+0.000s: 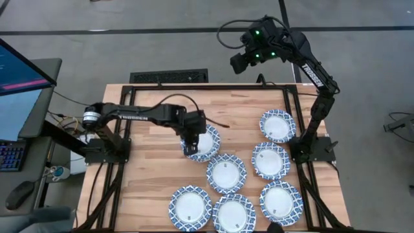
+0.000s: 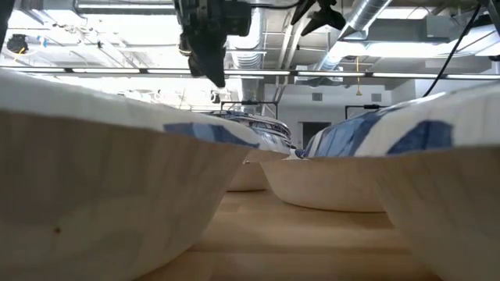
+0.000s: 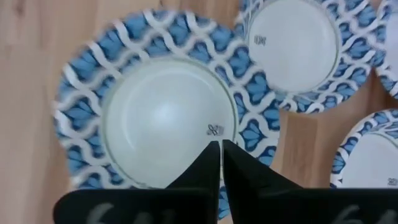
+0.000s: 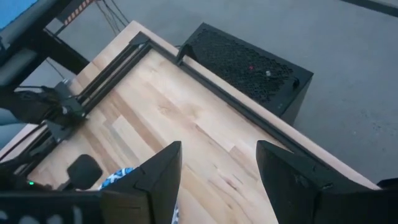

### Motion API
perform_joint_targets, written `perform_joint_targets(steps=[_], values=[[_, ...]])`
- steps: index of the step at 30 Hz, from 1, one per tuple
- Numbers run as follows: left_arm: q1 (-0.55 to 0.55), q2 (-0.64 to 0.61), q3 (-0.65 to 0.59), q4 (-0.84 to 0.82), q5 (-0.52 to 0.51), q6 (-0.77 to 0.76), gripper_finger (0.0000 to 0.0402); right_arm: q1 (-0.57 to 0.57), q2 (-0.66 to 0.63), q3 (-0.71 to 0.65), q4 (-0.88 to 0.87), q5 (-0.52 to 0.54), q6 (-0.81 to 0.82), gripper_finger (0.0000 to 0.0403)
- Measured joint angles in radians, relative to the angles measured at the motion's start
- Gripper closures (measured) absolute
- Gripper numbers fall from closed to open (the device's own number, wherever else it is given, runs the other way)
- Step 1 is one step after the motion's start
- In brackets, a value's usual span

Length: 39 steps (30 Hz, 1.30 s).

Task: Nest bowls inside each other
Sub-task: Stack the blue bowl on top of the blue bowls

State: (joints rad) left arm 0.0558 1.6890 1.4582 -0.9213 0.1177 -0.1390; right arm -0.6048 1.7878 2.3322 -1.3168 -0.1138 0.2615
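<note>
Table (image 1: 155, 162): bowl (image 1: 208, 144) half under left end effector (image 1: 191, 145)

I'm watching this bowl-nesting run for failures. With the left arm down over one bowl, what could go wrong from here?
1. The left gripper has its fingers shut over the bowl; they do not pinch its rim, so a lift now would come up empty.
2. That bowl sits close to the neighbouring bowl, which dragging might nudge.
3. The right gripper hangs open above the table's far edge, too distant to help quickly.
</note>
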Motion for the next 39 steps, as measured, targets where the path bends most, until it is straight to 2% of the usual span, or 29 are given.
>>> perform_joint_targets(steps=[7,13,24,31,39], values=[[-0.050,0.002,-0.139,0.144,0.006,-0.094,0.0400,0.012,0.000,0.000,-0.014,-0.020,0.000,0.0173],[-0.055,0.003,-0.206,0.206,-0.038,-0.133,0.0401,0.016,0.000,0.000,-0.014,-0.020,0.001,0.0173],[-0.027,0.128,-0.220,0.204,-0.110,-0.088,0.0401,0.015,0.000,0.000,-0.016,-0.020,0.001,0.0173],[0.015,0.136,-0.220,0.189,-0.207,-0.054,0.0401,0.012,0.000,0.000,-0.017,-0.020,-0.005,0.0173],[0.051,0.100,-0.197,0.106,-0.216,-0.036,0.0401,-0.005,0.000,0.000,-0.017,-0.021,-0.027,0.0173]])
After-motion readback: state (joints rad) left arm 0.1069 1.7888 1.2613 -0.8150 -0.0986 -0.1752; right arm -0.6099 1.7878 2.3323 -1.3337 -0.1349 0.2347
